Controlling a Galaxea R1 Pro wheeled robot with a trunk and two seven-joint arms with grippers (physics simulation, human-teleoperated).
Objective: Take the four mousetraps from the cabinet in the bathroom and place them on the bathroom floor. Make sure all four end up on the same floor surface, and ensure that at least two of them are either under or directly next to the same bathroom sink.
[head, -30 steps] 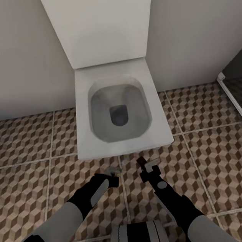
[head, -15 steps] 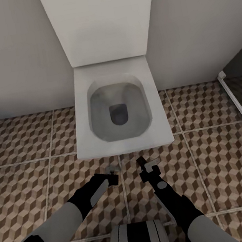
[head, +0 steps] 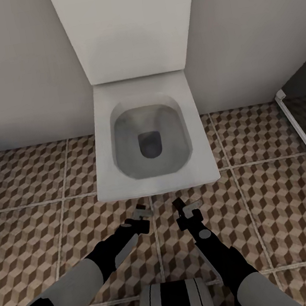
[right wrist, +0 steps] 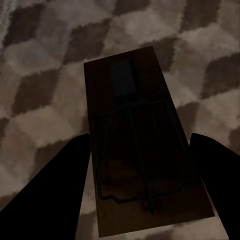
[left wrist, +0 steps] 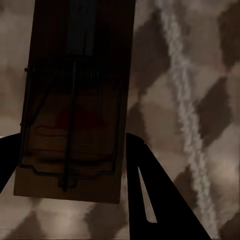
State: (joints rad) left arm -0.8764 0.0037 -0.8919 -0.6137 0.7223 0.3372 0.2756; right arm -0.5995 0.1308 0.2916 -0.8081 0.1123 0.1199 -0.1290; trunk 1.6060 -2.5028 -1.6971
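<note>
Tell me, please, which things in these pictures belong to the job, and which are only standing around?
Belong to the job:
mousetrap in left gripper
mousetrap in right gripper
bathroom floor

Only standing around:
toilet
wall

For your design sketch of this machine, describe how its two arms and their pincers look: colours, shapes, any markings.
Both arms have light grey rounded sleeves near the body and black segments toward the wrist. The left forearm carries a pale grey oval panel; the right one a small grey round disc. The left pincer and the right pincer are small, with greyish tips in the head view. In the wrist views the fingers show as plain black tapering wedges.
</note>
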